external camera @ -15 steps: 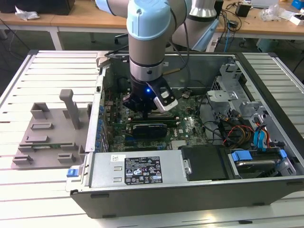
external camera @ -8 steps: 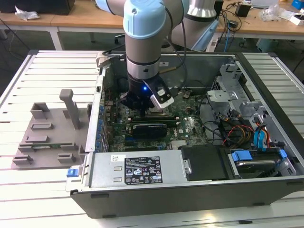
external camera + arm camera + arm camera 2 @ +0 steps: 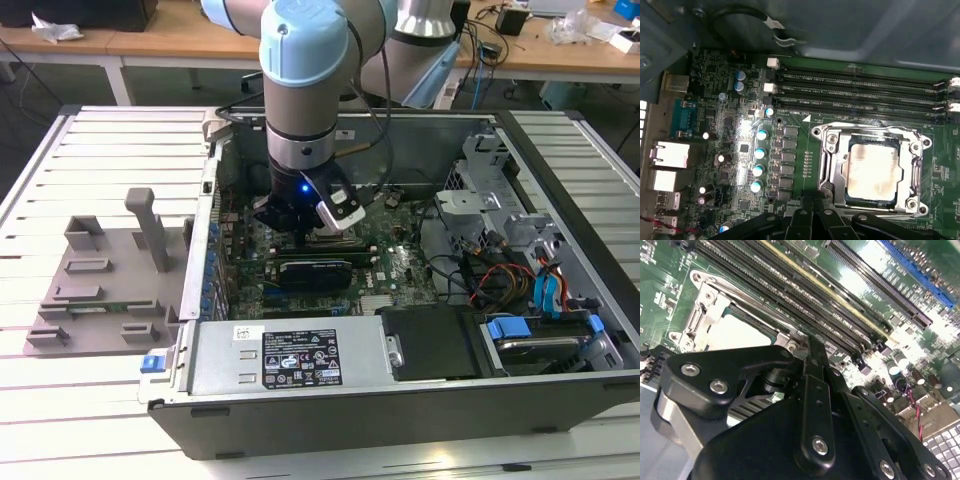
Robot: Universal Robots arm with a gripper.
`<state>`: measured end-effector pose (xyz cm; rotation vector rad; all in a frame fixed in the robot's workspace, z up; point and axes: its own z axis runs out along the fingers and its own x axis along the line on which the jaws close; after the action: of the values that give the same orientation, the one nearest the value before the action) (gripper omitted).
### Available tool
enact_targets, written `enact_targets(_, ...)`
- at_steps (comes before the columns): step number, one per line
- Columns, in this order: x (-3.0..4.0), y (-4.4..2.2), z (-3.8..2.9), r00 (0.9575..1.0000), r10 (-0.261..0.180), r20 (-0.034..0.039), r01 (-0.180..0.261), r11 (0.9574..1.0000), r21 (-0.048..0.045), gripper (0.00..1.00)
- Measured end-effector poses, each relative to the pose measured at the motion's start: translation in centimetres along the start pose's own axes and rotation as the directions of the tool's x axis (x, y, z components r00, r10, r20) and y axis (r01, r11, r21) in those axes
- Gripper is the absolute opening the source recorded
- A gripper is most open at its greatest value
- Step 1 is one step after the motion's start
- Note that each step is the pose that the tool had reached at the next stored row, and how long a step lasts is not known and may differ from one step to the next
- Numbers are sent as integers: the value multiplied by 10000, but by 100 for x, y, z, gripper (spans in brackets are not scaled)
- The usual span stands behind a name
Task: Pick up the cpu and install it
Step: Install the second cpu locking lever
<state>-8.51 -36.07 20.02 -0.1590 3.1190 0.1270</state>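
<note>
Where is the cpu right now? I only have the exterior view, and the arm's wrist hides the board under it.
Observer: In the first wrist view the cpu lies flat inside the silver socket frame on the motherboard.
Operator: Is the gripper on it?
Observer: No. The gripper is at the frame's outer edge, beside the cpu, and the chip's metal top is bare.
Operator: Anything close to the socket?
Observer: In both wrist views long black memory slots run along one side of the frame, and they look empty.
</note>
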Motion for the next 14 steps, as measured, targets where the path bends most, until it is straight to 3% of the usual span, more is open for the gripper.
enact_targets(2,-2,4,-10,10000,-5,12,5,10000,-2,11)
enact_targets(5,-5,24,-107,10000,-2,10,2,10000,10,11)
enact_targets(8,-64,93,-115,10000,-3,-10,3,10000,68,11)
enact_targets(12,-195,199,-103,9999,2,-101,1,9997,242,11)
enact_targets(13,-252,221,-96,9999,5,-134,-1,9995,304,11)
enact_targets(14,-357,227,-87,9998,10,-214,-3,9994,348,11)
